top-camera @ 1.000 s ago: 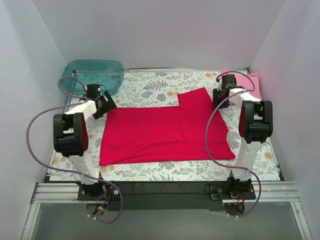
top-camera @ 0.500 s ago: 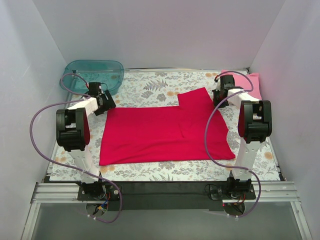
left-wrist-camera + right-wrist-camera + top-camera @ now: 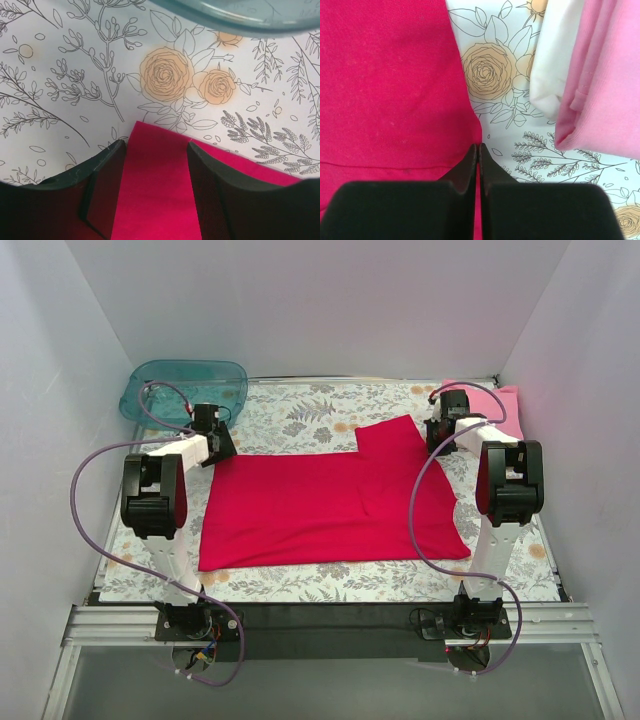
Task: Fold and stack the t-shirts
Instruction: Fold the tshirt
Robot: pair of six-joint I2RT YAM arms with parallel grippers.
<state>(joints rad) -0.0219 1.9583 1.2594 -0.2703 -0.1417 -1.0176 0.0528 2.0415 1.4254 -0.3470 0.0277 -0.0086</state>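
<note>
The crimson red t-shirt (image 3: pixel 330 505) lies spread flat on the flowered table cover, one sleeve pointing to the back right. My left gripper (image 3: pixel 218 445) is open at its back left corner. In the left wrist view the red corner (image 3: pixel 155 185) lies between the two fingers of the left gripper (image 3: pixel 155 150). My right gripper (image 3: pixel 437 440) is shut on the red shirt's right edge (image 3: pixel 385 75) by the sleeve, and red cloth shows between the closed fingers (image 3: pixel 470 160). The light pink t-shirt (image 3: pixel 495 400) lies folded at the back right (image 3: pixel 610 75).
The teal plastic tub (image 3: pixel 185 388) stands at the back left, and its rim shows just beyond the left fingers (image 3: pixel 240 12). A white fold of fabric (image 3: pixel 555 60) lies against the pink shirt. White walls close in the table on three sides.
My left gripper has moved slightly right and down at the red shirt's back left corner. The right arm and the shirts have not moved.
</note>
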